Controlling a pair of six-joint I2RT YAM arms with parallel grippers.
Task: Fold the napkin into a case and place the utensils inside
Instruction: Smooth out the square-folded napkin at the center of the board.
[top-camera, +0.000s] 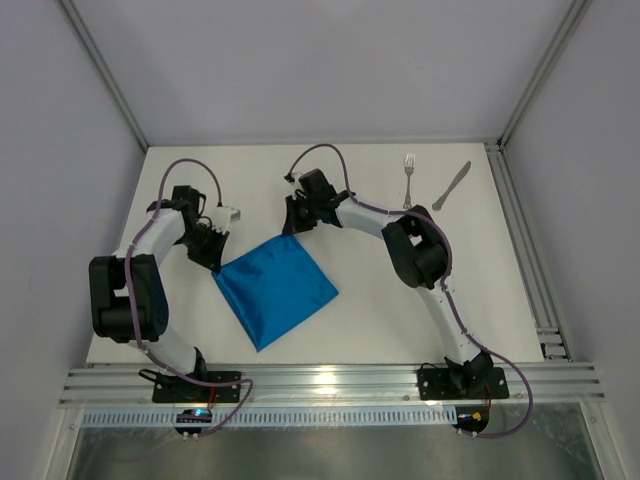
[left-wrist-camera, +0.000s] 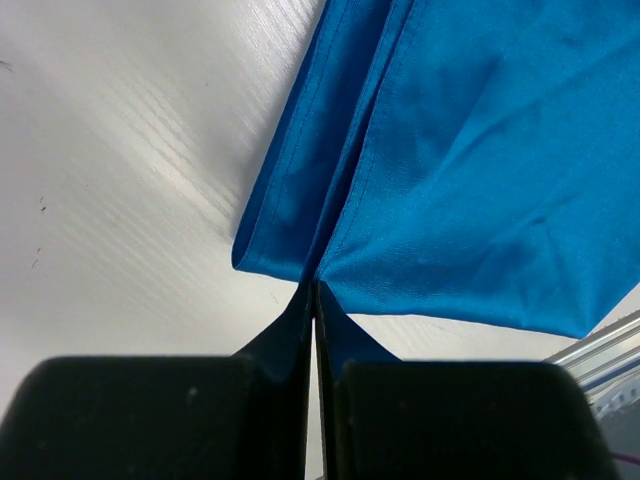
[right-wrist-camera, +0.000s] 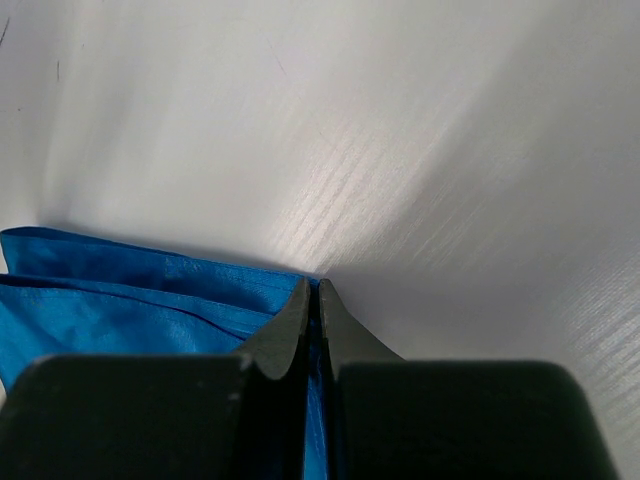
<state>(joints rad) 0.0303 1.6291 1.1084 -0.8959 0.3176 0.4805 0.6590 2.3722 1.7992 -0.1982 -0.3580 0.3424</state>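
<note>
The bright blue napkin (top-camera: 276, 288) lies folded as a diamond on the white table between the two arms. My left gripper (top-camera: 214, 262) is shut on its left corner (left-wrist-camera: 300, 262); the layered edges fan away from the fingertips. At the top corner my right gripper (top-camera: 292, 232) is shut on the cloth, and blue fabric (right-wrist-camera: 150, 300) shows between and left of its fingers (right-wrist-camera: 292, 320). A silver fork (top-camera: 408, 178) and a silver knife (top-camera: 452, 186) lie side by side at the back right, apart from the napkin.
Metal frame rails (top-camera: 540, 260) run along the right side and the near edge (top-camera: 330, 382) of the white table (top-camera: 380, 310). Grey walls enclose the back and sides.
</note>
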